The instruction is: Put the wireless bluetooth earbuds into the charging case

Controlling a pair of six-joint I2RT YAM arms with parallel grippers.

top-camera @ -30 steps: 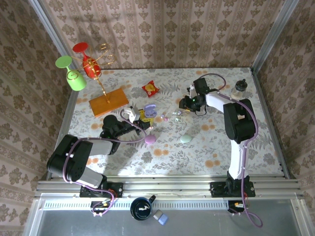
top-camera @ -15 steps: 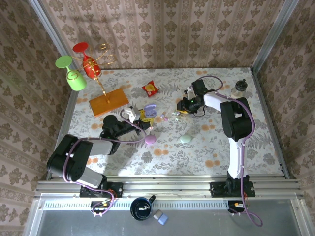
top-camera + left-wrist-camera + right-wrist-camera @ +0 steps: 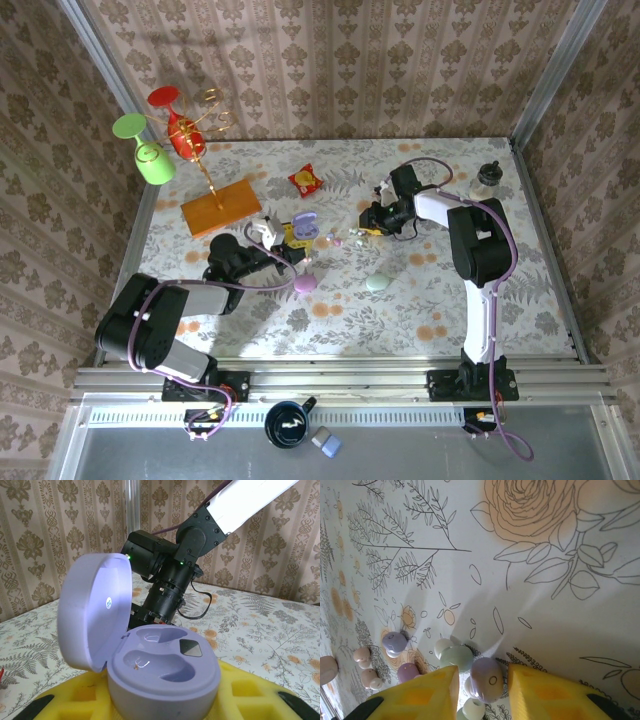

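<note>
An open lilac charging case [image 3: 165, 675] sits between my left gripper's yellow pads [image 3: 250, 700], lid tipped back to the left and both sockets empty. My left gripper [image 3: 290, 240] is shut on it, left of the table's middle, where the case [image 3: 304, 221] shows. The earbuds [image 3: 335, 241] lie loose just right of it. My right gripper [image 3: 482, 672] hangs low over them. Its yellow fingers straddle a lilac earbud [image 3: 487, 680], with a slim gap on each side. A pale green bud [image 3: 456, 656] touches that one; lilac [image 3: 395, 641] and pink [image 3: 362, 654] buds lie further left.
A pink-lilac closed case [image 3: 305, 284] and a green one [image 3: 378, 283] lie nearer the bases. A red-and-yellow snack packet [image 3: 305, 180], a wooden stand with plastic glasses [image 3: 220, 207] and a small bottle [image 3: 487, 178] stand further back.
My right gripper has swung left and toward the bases, down onto the cluster of earbuds. The left arm and the case have stayed put.
</note>
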